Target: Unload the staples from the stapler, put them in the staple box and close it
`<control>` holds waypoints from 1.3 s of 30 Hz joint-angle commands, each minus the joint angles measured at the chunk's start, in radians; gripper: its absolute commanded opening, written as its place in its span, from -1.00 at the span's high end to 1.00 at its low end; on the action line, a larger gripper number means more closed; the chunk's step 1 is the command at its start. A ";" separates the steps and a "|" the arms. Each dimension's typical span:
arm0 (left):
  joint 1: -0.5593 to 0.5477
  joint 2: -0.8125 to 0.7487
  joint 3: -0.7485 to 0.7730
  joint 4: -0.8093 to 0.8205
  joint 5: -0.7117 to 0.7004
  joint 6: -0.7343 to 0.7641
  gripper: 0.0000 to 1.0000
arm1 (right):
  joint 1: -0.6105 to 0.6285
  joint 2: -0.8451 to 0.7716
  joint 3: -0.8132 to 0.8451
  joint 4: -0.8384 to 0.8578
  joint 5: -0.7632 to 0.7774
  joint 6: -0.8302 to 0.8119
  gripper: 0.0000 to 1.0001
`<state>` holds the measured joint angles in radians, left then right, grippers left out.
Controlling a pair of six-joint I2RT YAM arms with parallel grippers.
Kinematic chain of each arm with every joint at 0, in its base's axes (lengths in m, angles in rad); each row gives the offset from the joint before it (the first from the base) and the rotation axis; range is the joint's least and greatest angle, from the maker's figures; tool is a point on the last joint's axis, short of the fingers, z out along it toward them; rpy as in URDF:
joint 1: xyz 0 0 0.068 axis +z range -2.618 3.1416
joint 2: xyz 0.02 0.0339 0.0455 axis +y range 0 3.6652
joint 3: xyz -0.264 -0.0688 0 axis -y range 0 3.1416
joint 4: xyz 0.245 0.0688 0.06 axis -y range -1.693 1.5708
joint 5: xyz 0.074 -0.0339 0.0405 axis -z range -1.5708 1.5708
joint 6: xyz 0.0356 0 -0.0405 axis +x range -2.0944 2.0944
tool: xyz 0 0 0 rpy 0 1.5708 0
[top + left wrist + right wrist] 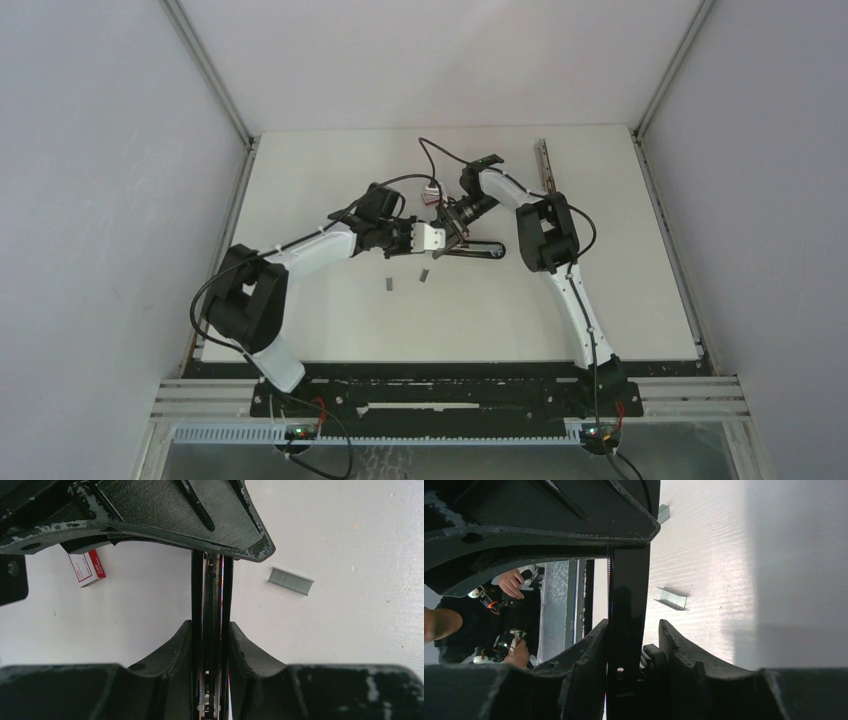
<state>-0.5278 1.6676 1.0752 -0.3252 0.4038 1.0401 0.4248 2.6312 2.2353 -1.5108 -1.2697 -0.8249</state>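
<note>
The black stapler (482,250) lies mid-table, and both grippers meet at its left end. My left gripper (420,240) is shut on the stapler's narrow open channel (212,595), whose spring shows between the rails. From the far side my right gripper (452,230) has closed around the stapler's black bar (626,605). Its left finger (589,650) presses the bar and its right finger (674,645) rests against a rounded black part. Two grey strips of staples (388,283) (424,275) lie loose on the table just in front. One strip (290,581) shows right of the channel, and two (672,599) (663,513) show beyond the bar.
A small red-and-white box (431,193) (87,568) sits just behind the grippers. A long thin metal rail (544,165) lies at the back right near the table edge. Grey walls close in the white table (620,300) on three sides.
</note>
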 commanded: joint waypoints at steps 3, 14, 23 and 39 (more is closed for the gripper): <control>-0.002 -0.063 -0.001 0.089 -0.055 -0.032 0.85 | 0.003 -0.001 0.034 -0.037 -0.077 0.049 0.46; -0.005 -0.073 -0.012 0.128 -0.088 -0.050 0.87 | 0.001 0.001 0.035 -0.033 -0.118 0.103 0.48; -0.009 -0.086 -0.047 0.194 -0.108 -0.057 0.92 | -0.002 0.002 0.036 -0.045 -0.150 0.111 0.07; -0.009 -0.095 -0.073 0.255 -0.122 -0.088 0.87 | -0.001 0.015 0.035 -0.061 -0.135 0.099 0.73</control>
<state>-0.5472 1.6337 1.0157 -0.2401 0.3462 1.0115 0.4088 2.6450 2.2356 -1.5032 -1.3437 -0.7391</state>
